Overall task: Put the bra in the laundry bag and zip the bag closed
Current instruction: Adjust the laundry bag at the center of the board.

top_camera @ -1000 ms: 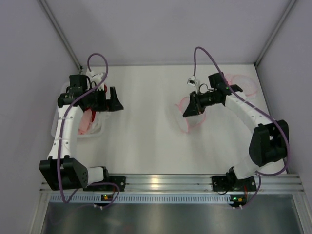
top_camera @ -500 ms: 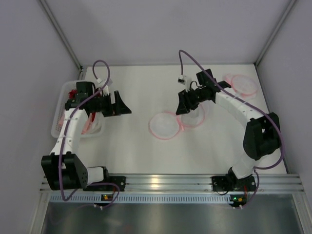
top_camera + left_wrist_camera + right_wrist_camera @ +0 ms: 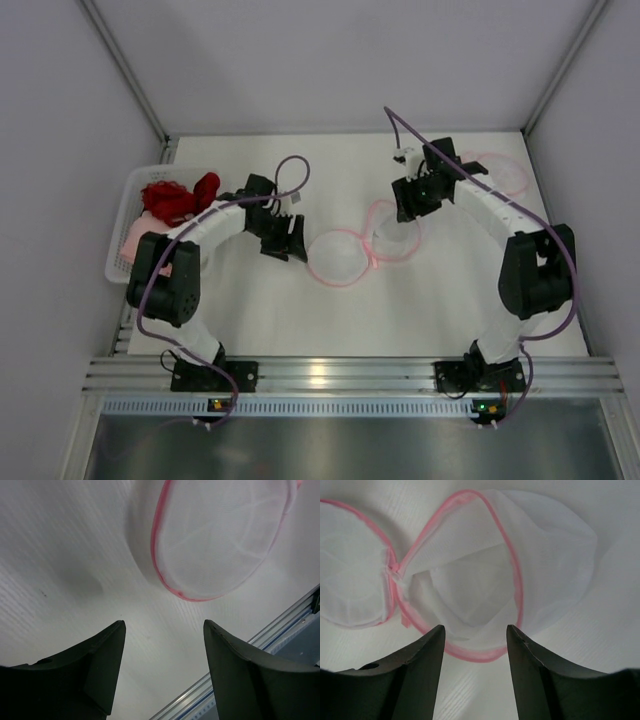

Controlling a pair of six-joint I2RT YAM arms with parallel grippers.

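The white mesh laundry bag with a pink rim lies open in two round halves on the table, the flat lid [image 3: 338, 258] on the left and the deeper body [image 3: 393, 230] on the right. The red bra [image 3: 180, 195] lies in the white basket [image 3: 120, 250] at the far left. My left gripper [image 3: 287, 238] is open and empty just left of the lid [image 3: 225, 535]. My right gripper [image 3: 405, 203] is open and empty above the far side of the body [image 3: 470, 580], whose mouth gapes; the lid [image 3: 350, 565] shows beside it.
A second pink-rimmed mesh bag [image 3: 497, 172] lies at the back right corner. Something pale pink [image 3: 133, 235] lies in the basket beside the bra. The aluminium rail [image 3: 280, 625] runs along the table's near edge. Walls close in on the left, right and back.
My left arm has swung from over the basket to the right, beside the bag's lid, uncovering the red bra. My right gripper has shifted right, over the bag's body. The bag lies spread open.
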